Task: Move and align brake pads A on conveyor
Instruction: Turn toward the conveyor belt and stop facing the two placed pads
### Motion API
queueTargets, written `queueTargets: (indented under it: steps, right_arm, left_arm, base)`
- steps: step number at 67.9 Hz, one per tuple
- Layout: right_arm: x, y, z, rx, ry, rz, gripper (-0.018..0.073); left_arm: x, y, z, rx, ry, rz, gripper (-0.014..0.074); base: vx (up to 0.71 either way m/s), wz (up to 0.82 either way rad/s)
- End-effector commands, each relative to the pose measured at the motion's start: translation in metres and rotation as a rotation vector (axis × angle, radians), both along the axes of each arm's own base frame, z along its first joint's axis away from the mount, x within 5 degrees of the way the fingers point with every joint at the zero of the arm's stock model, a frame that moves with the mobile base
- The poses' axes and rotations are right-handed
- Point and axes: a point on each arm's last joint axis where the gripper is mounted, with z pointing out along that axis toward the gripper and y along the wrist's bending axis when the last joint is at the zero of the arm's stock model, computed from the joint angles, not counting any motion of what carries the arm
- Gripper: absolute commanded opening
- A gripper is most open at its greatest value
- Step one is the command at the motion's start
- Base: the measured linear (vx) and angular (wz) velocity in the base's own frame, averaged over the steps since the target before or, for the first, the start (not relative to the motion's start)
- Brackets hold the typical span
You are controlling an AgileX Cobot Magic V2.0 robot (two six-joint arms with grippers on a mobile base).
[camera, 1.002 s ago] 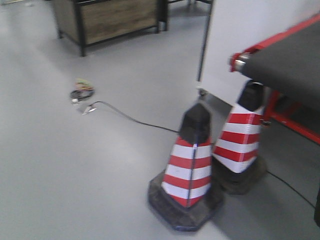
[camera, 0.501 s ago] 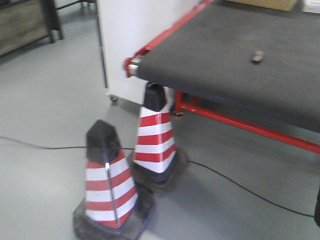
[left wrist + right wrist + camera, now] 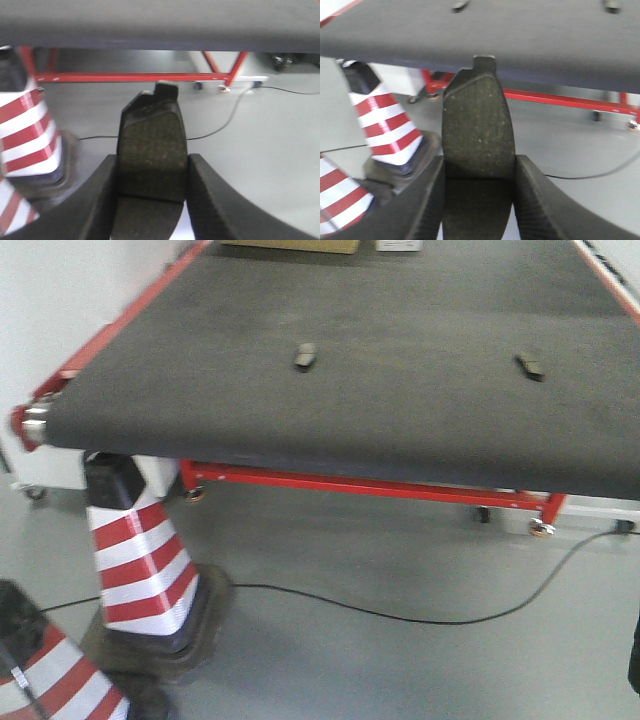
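Note:
The conveyor (image 3: 400,390) is a dark charcoal belt with red edge strips, filling the upper front view. Two brake pads lie on it: one (image 3: 304,356) left of the middle, one (image 3: 530,365) to the right. My left gripper (image 3: 152,170) is shut on a third brake pad (image 3: 150,150), held upright below the belt's front edge (image 3: 160,30). My right gripper (image 3: 479,175) is shut on a fourth brake pad (image 3: 477,125), also upright, just before the belt (image 3: 520,35). The two lying pads show at the top of the right wrist view. Neither gripper shows in the front view.
A red-and-white traffic cone (image 3: 140,560) stands at the belt's near left corner, a second cone (image 3: 50,675) at the bottom left. A red frame bar (image 3: 370,485) runs under the belt. A black cable (image 3: 400,615) lies on the grey floor. Cardboard (image 3: 290,245) sits at the belt's far end.
The front view has swung right: the cones moved to the left edge and the conveyor now fills the upper frame. A second pad on the belt has come into view.

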Motion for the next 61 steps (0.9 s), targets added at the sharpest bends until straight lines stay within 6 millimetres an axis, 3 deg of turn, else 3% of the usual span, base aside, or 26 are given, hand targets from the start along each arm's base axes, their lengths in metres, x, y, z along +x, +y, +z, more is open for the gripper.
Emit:
queueTargets:
  steps: [1,28,61]
  right_arm:
    - [0.0027,0.0009,0.0164,0.012,-0.111,0.009,-0.0004]
    - [0.0027,0.0009,0.0164,0.012,-0.111,0.009,-0.0004]
    - [0.0027,0.0009,0.0164,0.012,-0.111,0.009,-0.0004]
  left_arm:
    - [0.0026,-0.002,0.0161,-0.048,-0.098,-0.01,-0.0006]
    - [0.0026,-0.002,0.0161,-0.048,-0.098,-0.01,-0.0006]
    - [0.0026,-0.002,0.0161,-0.048,-0.098,-0.01,-0.0006]
  base:
    - [0.13,-0.6]
    - [0.11,-0.41]
    - [0.21,-0.06]
